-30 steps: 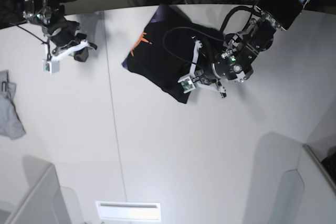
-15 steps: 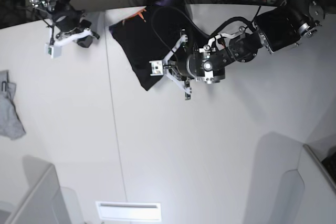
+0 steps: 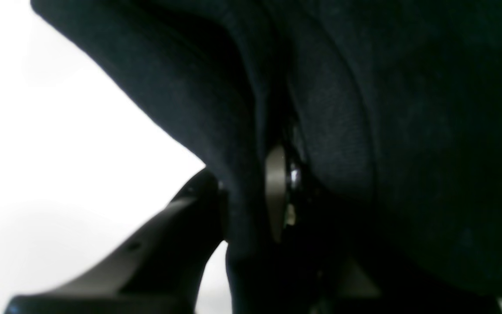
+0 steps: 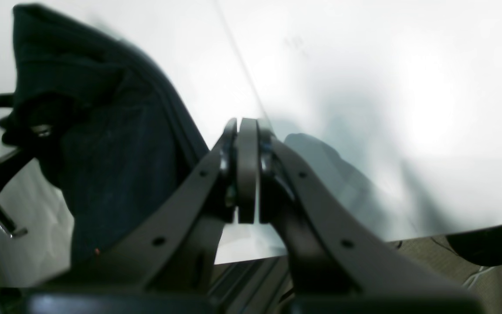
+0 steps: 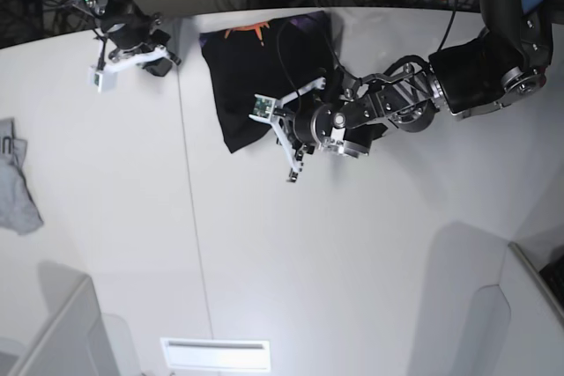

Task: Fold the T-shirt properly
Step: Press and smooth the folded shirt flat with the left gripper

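My left claw is clamped on the black T-shirt, bunched at the table's far edge. My right claw sits pressed together, holding nothing.

We are seeing the T-shirt lying on the table at its far edge. The left gripper is sitting at the T-shirt's near edge, touching it. The right gripper is hanging just left of the T-shirt. A cloth is lying far left of the T-shirt, well apart.
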Motion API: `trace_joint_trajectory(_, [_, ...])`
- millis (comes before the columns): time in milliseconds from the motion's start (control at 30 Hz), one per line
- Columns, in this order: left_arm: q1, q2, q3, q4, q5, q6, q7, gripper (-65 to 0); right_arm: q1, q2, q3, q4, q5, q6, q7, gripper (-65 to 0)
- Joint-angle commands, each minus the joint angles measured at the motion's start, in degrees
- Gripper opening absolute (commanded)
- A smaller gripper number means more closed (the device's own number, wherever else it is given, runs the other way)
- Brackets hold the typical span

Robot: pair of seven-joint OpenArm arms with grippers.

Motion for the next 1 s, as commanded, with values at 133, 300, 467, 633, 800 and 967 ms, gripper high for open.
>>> trace_joint_trajectory(133, [-0.7,2.1,0.0,-5.1,8.0,-1.6,-5.7,-65.0,0.1,0.5,0.2,-0.1,0.3,0.2,1.0,-65.0])
trace_joint_trajectory(300, [-0.9,4.6,0.0,-8.1,8.9,-1.7,-7.2,-65.0,0.1,-1.0,0.4,-2.6,0.2,0.2,1.0,-65.0])
trace_joint_trajectory(467, [-0.8,5.3,0.3,-8.2,8.5,-1.7,-7.2,-65.0,0.2,-2.6,0.1,-2.7,-6.5,0.2,0.7,-65.0])
trace_joint_trajectory(633, [-0.8,5.3,-0.1,-7.7,8.5,-1.7,-6.9,-65.0,0.2,-4.3,0.2,-2.6,-10.2,0.2,0.7,-65.0])
trace_joint_trajectory(800, [-1.1,5.3,-0.5,-7.7,9.0,-1.6,-6.9,-65.0,0.2,-4.2,0.2,-2.5,-10.3,0.2,0.7,-65.0])
trace_joint_trajectory(967, [-1.8,5.3,-0.4,-7.7,9.0,-1.6,-6.9,-58.6,0.2,-4.1,0.2,-2.4,-10.3,0.2,0.7,-65.0])
